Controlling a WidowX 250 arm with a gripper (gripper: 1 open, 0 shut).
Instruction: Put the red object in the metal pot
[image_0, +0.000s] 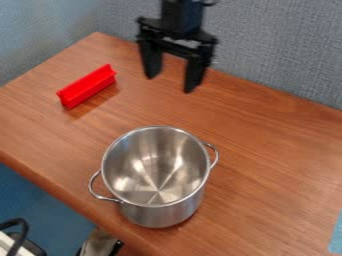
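Camera view: the gripper (178, 78) hangs above the wooden table (274, 150), fingers spread apart. Down and to the image-left of it lies the red block (87, 87); the metal pot (158, 178) stands below it, nearer the camera.

Open tabletop (261, 150) right of the pot (156, 178), its mouth unobstructed.

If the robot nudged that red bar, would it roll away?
Probably not: the red bar has flat faces and straight edges, so it would likely slide. It seems stiff, lying straight on the wooden table, though its weight is hard to guess.
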